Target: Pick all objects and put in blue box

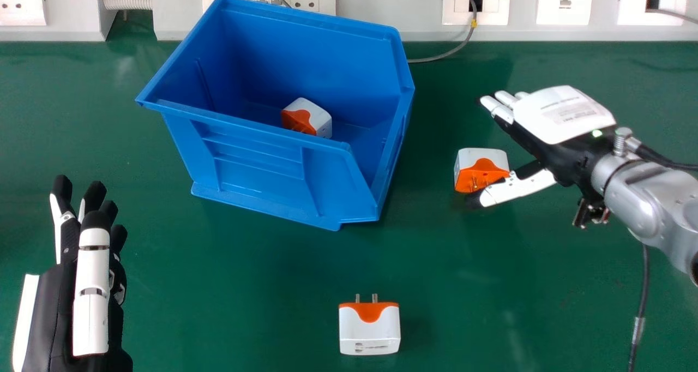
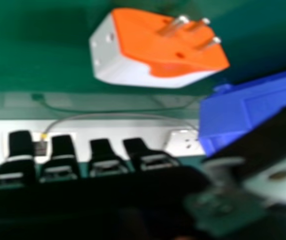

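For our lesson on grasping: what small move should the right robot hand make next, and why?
Probably ease the right robot hand slightly leftward before closing: its fingers are straight, and in the head view the adapter by its thumb juts left past the fingertips.

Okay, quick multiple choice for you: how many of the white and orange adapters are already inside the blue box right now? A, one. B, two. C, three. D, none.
A: a single adapter sits inside the blue box, while the other two rest on the green table.
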You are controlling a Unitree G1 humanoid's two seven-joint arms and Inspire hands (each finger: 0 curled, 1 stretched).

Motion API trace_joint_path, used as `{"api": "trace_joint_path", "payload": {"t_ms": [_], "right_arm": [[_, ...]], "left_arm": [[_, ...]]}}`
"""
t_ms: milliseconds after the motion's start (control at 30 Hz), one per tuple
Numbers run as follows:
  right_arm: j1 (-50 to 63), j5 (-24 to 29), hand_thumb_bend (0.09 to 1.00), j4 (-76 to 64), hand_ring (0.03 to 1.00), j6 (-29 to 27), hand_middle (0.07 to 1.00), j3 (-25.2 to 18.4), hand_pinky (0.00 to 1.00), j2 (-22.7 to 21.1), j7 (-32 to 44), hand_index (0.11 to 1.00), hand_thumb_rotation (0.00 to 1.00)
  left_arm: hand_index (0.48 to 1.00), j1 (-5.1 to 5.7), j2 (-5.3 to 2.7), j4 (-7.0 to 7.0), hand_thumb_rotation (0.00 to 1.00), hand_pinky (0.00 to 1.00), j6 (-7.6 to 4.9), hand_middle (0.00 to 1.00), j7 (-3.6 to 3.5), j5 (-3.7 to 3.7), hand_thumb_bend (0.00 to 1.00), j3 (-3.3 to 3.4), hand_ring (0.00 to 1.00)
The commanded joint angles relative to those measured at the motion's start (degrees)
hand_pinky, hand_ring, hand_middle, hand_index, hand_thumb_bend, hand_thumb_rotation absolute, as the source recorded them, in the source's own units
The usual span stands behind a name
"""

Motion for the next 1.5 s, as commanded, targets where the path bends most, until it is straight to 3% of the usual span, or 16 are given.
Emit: {"api": "trace_joint_path", "payload": {"t_ms": [0,200,300,400,533,633,800,833,933,1000,1033,1100,1233,1333,1467], "right_arm": [[-2.5,0.3,0.73,0.4,0.93,0.3,0.962,0.1,0.84,0.2,0.0,0.958,0.89],[-3.1,0.0,0.667,1.7,0.899,0.7,0.927,1.1,0.81,1.5,-0.8,0.924,0.85],[-3.0,1.0,0.621,2.5,0.872,0.5,0.899,0.5,0.78,2.1,-0.8,0.896,0.79],[-2.9,1.1,0.562,2.8,0.82,0.7,0.854,0.6,0.74,2.2,-0.6,0.848,0.65],[-2.7,1.2,0.541,2.9,0.799,0.5,0.839,0.5,0.72,2.2,-0.6,0.831,0.6],[-2.5,1.6,0.529,2.9,0.781,0.5,0.826,0.2,0.69,2.3,-0.5,0.816,0.54],[-1.7,2.6,0.514,3.0,0.767,1.0,0.815,-0.9,0.67,2.9,-2.3,0.805,0.49],[-1.6,2.9,0.508,2.9,0.758,1.2,0.809,-1.2,0.66,3.1,-2.8,0.798,0.47],[-1.3,3.8,0.488,3.0,0.716,1.2,0.778,-2.0,0.62,3.7,-3.9,0.767,0.41],[-1.4,4.7,0.476,3.4,0.685,1.5,0.75,-2.6,0.59,4.3,-3.9,0.742,0.37],[-1.5,4.9,0.479,3.6,0.653,1.7,0.72,-2.8,0.56,4.6,-3.9,0.692,0.32],[-1.7,5.1,0.479,4.1,0.653,2.5,0.72,-3.0,0.56,5.2,-3.7,0.692,0.32],[-2.6,5.4,0.483,4.7,0.53,6.0,0.598,-3.2,0.45,6.6,-1.1,0.57,0.22],[-2.3,5.5,0.483,4.2,0.505,6.5,0.575,-3.1,0.42,6.7,-0.7,0.553,0.2],[-2.4,5.0,0.484,4.3,0.468,7.7,0.54,-2.2,0.38,7.0,0.1,0.528,0.19]], "left_arm": [[0.973,0.65,0.01,-1.97,0.93,1.0,-0.87,1.0,0.23,-0.16,0.2,0.03,1.0],[0.971,1.16,0.16,-2.42,0.94,1.0,-0.86,1.0,0.34,-0.22,0.2,0.5,1.0],[0.969,1.49,0.23,-2.8,0.94,1.0,-0.71,1.0,0.55,0.06,0.2,0.76,1.0],[0.968,1.53,0.44,-2.94,0.95,1.0,-0.48,1.0,0.56,-0.13,0.2,1.01,1.0],[0.968,1.39,0.92,-3.28,0.95,1.0,-0.19,1.0,0.54,-0.14,0.2,1.33,1.0],[0.967,1.26,1.18,-3.68,0.94,1.0,0.33,1.0,0.35,-0.74,0.21,1.65,1.0],[0.971,1.16,1.86,-4.26,0.94,1.0,1.49,1.0,-0.3,-2.74,0.21,2.51,1.0],[0.972,1.18,2.05,-4.35,0.94,1.0,1.5,1.0,-0.32,-2.77,0.21,2.65,1.0],[0.976,1.22,2.44,-4.41,0.94,1.0,1.11,1.0,-0.27,-1.97,0.21,2.92,1.0],[0.978,1.17,2.56,-4.46,0.94,1.0,1.05,1.0,-0.25,-1.95,0.22,3.07,1.0],[0.979,1.17,2.61,-4.56,0.94,1.0,1.19,1.0,-0.25,-2.11,0.23,3.14,1.0],[0.979,1.22,2.69,-4.72,0.94,1.0,1.49,1.0,-0.36,-2.56,0.23,3.26,1.0],[0.987,1.38,2.72,-4.87,0.93,1.0,1.47,1.0,-0.76,-3.41,0.24,3.47,1.0],[0.989,1.42,2.84,-4.82,0.92,1.0,1.26,1.0,-1.05,-3.92,0.24,3.61,1.0],[0.992,1.66,2.59,-5.36,0.92,1.0,1.42,1.0,-0.74,-3.68,0.25,3.56,1.0]]}}
